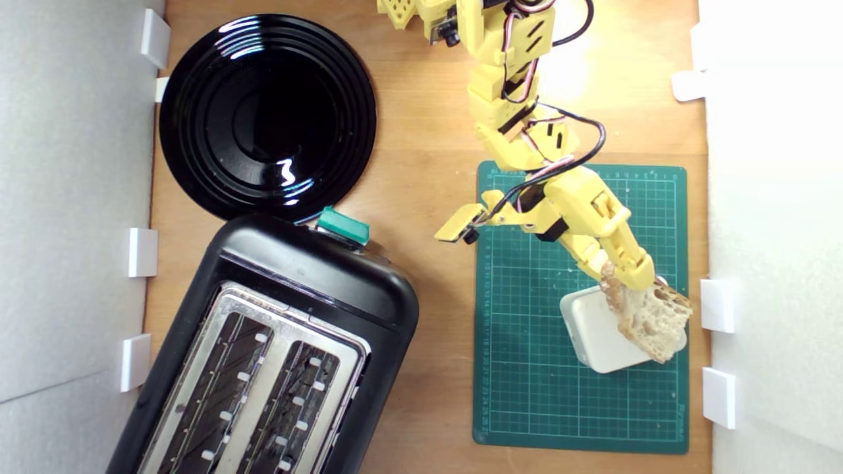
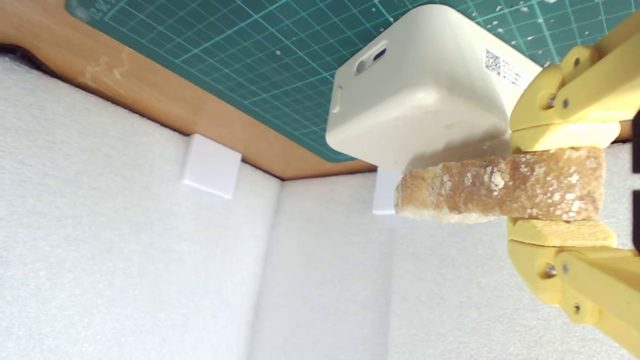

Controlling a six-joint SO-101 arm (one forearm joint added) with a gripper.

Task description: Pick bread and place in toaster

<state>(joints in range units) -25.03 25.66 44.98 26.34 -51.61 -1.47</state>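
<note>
Both fingers [image 2: 562, 136] of the gripper [image 2: 560, 185] are pinching the bread [image 2: 500, 187] between them, beside the white block [image 2: 425, 95].

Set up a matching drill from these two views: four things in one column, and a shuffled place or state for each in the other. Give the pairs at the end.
Things
1. bread
2. toaster
3. black plate
4. white block

Places or states
A. lies on the green mat, partly under the bread
B. clamped between the yellow pincer pads, crust showing in the wrist view
C. at the exterior view's lower left, both slots empty
D. at the exterior view's upper left, nothing on it

Pairs: 1-B, 2-C, 3-D, 4-A
</note>
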